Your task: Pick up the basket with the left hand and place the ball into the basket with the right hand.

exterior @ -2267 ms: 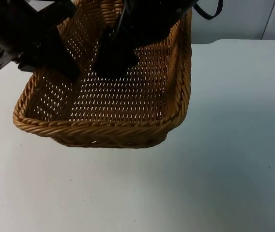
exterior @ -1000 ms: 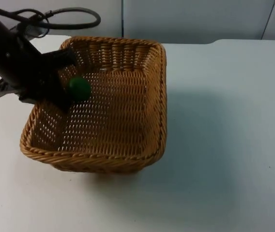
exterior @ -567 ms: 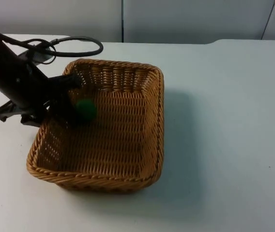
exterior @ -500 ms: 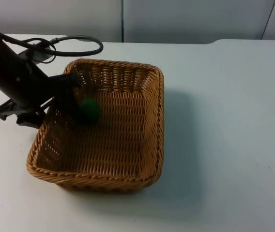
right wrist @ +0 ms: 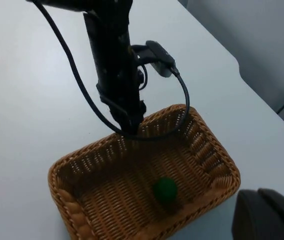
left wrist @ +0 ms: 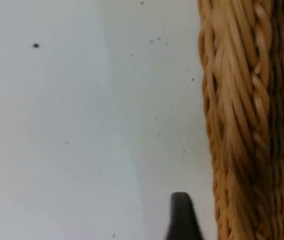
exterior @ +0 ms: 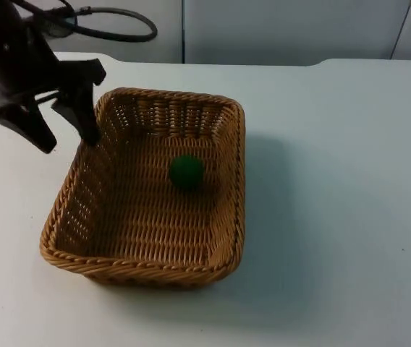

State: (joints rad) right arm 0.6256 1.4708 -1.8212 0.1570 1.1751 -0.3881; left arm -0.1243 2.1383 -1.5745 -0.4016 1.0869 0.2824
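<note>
A woven wicker basket (exterior: pixel 231 188) rests on the white table. The green ball (exterior: pixel 186 172) lies on its floor near the middle. My left gripper (exterior: pixel 66 137) hangs open just above the basket's far-left corner, one finger over the rim and the other outside it, gripping nothing. The left wrist view has the basket rim (left wrist: pixel 232 125) beside a black fingertip (left wrist: pixel 182 222). From high up, the right wrist view looks down on the basket (right wrist: pixel 67 200), the ball (right wrist: pixel 165 190) and the left gripper (right wrist: pixel 129 125). My right gripper (right wrist: pixel 269 215) is shut, empty, well away from the basket.
White table top (exterior: pixel 336 217) stretches free to the right of and in front of the basket. The grey partition wall (exterior: pixel 278 29) closes off the far edge.
The basket came down onto the table. My left gripper opened, let go of the left rim and moved toward the far left. The ball rolled from the left wall to the basket's middle.
</note>
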